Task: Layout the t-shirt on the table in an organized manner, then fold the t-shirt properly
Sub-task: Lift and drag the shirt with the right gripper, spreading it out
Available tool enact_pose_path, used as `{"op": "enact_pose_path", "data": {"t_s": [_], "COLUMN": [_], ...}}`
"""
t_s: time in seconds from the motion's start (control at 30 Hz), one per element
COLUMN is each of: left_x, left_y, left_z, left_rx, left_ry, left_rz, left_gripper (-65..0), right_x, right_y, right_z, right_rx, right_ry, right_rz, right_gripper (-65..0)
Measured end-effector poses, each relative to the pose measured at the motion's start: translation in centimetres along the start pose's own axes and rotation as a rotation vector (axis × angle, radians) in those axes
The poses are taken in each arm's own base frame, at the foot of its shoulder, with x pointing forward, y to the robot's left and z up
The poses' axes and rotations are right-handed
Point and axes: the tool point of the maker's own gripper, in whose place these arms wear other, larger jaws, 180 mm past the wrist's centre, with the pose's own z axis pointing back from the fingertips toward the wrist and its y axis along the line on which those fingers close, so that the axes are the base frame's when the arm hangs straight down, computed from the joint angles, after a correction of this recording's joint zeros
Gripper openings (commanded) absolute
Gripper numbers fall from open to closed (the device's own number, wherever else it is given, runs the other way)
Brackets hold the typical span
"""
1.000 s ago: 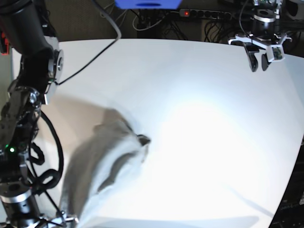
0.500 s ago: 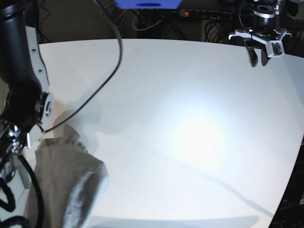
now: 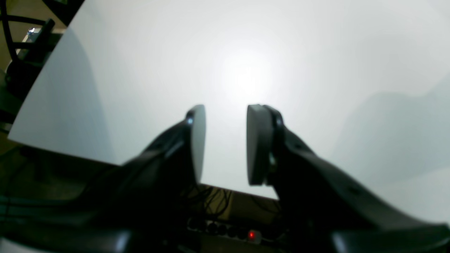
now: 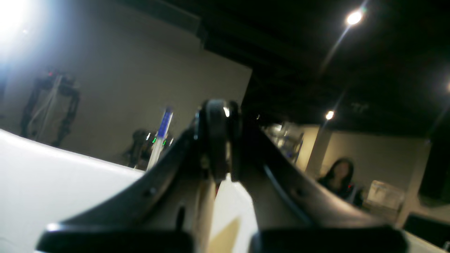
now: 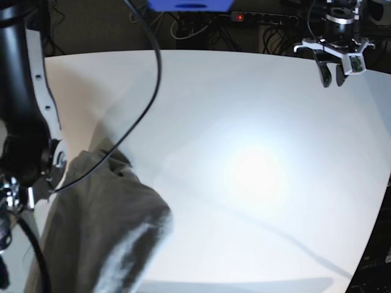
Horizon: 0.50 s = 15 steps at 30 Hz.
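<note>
The grey-beige t-shirt (image 5: pixel 104 226) hangs bunched and blurred over the near left part of the white table (image 5: pixel 256 122), up against my right arm (image 5: pixel 24 122). In the right wrist view my right gripper (image 4: pixel 218 119) points upward, shut, with a strip of pale t-shirt (image 4: pixel 225 214) cloth pinched low between its fingers. My left gripper (image 5: pixel 333 76) hovers over the far right corner of the table. In the left wrist view the left gripper (image 3: pixel 225 140) is open, with only bare table (image 3: pixel 246 52) between its pads.
A power strip (image 5: pixel 263 18) with a red light and loose cables lie behind the table's far edge. A black cable (image 5: pixel 153 73) loops from my right arm over the table's left side. A person (image 4: pixel 339 175) sits in the room's background.
The t-shirt has been lifted off the near left of the table and has swung outward, filling more of the lower left. The right arm rose and turned. The left gripper shifted slightly back.
</note>
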Motion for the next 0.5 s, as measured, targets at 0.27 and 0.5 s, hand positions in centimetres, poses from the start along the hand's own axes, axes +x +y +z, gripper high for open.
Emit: {"op": "enact_pose_path", "data": {"t_s": [0.27, 0.5], "left_x": [-0.1, -0.1], "left_y": [-0.3, -0.4], "left_z": [-0.1, -0.1], "left_rx": [0.015, 0.014], "left_ry": [-0.001, -0.001], "left_rz": [0.038, 0.039], "left_gripper": [-46.0, -46.0], "right_x": [-3.3, -1.8], "right_y": [13.6, 27.3], "right_z": [2.4, 8.5], "right_rx": [0.308, 0.677], "right_ry": [0.094, 0.072], "right_rz": [-0.118, -0.087], "right_gripper": [-64.4, -62.4]}}
